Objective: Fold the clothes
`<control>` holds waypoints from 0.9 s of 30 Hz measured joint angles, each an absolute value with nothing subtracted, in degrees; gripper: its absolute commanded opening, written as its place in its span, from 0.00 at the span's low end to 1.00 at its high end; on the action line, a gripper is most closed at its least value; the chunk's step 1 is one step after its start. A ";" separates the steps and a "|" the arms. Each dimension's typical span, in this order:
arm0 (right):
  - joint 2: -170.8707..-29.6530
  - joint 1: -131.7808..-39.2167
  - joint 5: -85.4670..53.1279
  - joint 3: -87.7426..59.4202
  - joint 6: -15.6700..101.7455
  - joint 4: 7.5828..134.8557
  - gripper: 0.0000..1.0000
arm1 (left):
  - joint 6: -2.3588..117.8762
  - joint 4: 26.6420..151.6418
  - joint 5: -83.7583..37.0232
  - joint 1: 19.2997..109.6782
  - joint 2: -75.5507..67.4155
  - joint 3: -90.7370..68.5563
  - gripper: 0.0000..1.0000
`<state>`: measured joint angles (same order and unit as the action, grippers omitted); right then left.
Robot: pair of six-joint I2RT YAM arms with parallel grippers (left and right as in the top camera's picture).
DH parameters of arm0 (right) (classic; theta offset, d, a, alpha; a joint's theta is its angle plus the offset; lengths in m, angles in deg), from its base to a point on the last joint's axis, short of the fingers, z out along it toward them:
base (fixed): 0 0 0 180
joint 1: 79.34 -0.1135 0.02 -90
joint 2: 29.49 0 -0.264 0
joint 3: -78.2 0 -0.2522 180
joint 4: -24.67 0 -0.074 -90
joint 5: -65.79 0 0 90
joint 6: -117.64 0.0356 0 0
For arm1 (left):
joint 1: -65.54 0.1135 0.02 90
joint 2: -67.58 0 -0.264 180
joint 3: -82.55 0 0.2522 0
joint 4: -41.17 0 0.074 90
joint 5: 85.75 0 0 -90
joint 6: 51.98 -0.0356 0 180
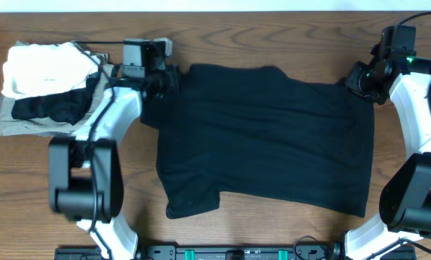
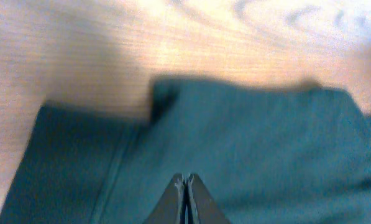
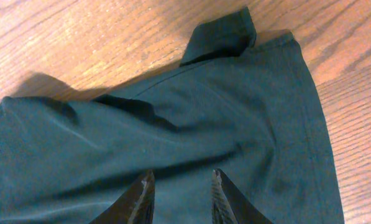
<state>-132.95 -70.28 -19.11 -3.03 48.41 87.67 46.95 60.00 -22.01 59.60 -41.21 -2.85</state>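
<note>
Overhead: broad, rumpled black T-shirt [image 1: 262,137]

Wood-grain surface [image 1: 27,188], brown, shows in all three views. Far-left corner in overhead: stack of folded garments, with a white garment [image 1: 45,68] on top, a dark garment [image 1: 49,108] partly tucked under it and a grey-beige garment [image 1: 13,126] at the bottom, its edges sticking out left. Black rail [image 1: 229,253] with green bits along the near edge — detail too small to tell. White strip [image 1: 201,4] along the far edge.
</note>
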 measured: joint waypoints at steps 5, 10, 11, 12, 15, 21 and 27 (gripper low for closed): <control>-133.65 -70.28 -19.11 -3.03 47.96 87.89 0.28 | 49.86 47.32 -22.82 57.57 -47.05 -4.77 0.06; -135.40 -70.28 -19.11 -3.03 47.80 88.58 0.28 | 53.68 43.36 -22.84 57.18 -50.85 -5.52 0.06; -135.75 -70.28 -19.11 -3.03 47.76 88.58 0.28 | 54.27 43.54 -22.86 57.18 -51.57 -5.54 0.06; -136.01 -70.28 -19.11 -3.03 47.76 88.61 0.28 | 54.60 43.76 -22.86 57.20 -52.29 -5.54 0.06; -136.64 -70.28 -19.11 -3.05 47.76 88.61 0.28 | 55.26 44.30 -22.84 57.22 -54.20 -5.54 0.06; -139.03 -70.28 -19.13 -3.05 47.74 87.93 0.26 | 56.11 45.53 -22.84 57.22 -56.32 -5.54 0.06; -143.07 -70.28 -21.80 -3.05 47.72 85.39 0.27 | 56.24 45.79 -22.23 57.22 -56.84 -5.54 0.06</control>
